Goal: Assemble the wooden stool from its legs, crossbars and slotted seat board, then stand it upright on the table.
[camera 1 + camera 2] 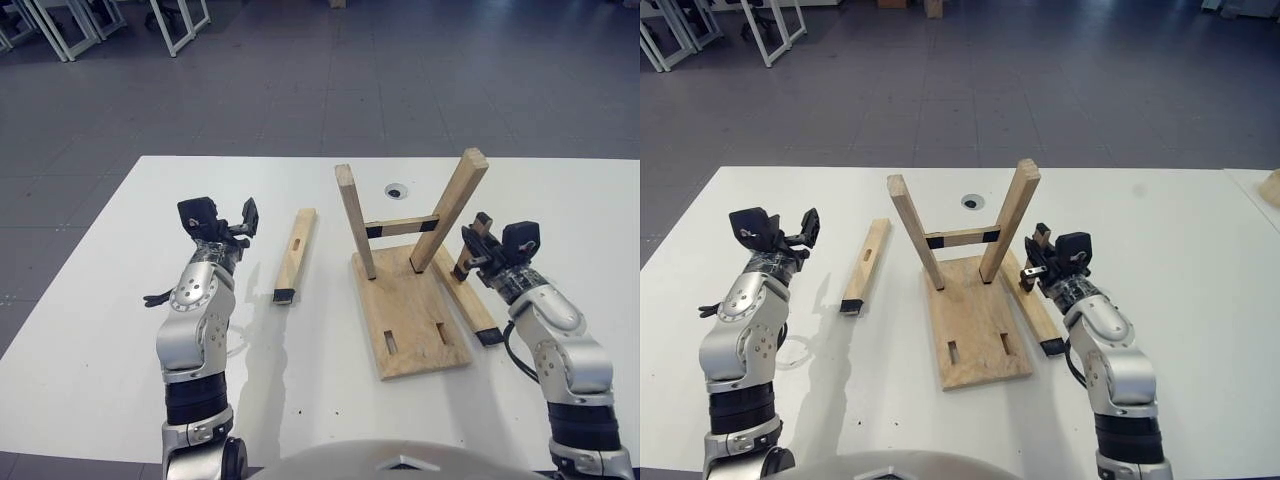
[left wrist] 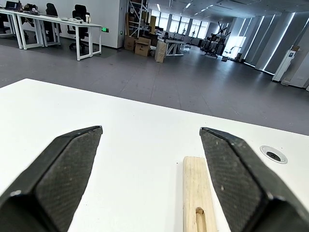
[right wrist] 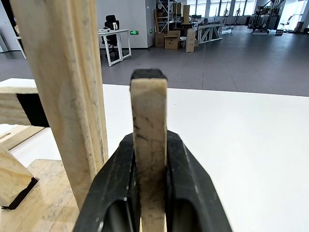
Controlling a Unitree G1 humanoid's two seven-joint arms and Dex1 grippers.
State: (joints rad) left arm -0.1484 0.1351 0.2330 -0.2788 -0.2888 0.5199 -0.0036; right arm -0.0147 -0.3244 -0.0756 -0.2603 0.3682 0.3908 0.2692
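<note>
1. Left eye view: the pale, rectangular, slotted wooden seat board [image 1: 415, 300] lies flat on the white table [image 1: 90, 330], underside up by my judgement, so that legs can be pressed in from above; two pale wooden upright legs [image 1: 356, 222] stand in its far slots, splayed apart and tied by a thin wooden crossbar [image 1: 402, 228] with black ends; the two near slots are unfilled.
2. Right eye view: a pale wooden loose leg [image 1: 866, 262], slotted and black-tipped, lies on the table between the left gripper [image 1: 780, 232] and the seat board; a fourth leg [image 1: 1040, 322] lies just beside the board's right edge, below the right gripper [image 1: 1035, 258]; each spare part seems laid out within reach of the nearer arm.
3. Left wrist view: the left gripper's fingers [image 2: 63, 179] are spread wide with nothing between them, above the table; the loose leg's end lies ahead, nearer one finger than the other, so the pincer is not lined up to straddle it.
4. Right wrist view: the right gripper is clenched on a short pale wooden bar [image 3: 148, 106] with a black-capped end, held upright close beside one upright leg; I judge it to be the second crossbar, gripped near its middle so that both ends stay free to enter slots.
</note>
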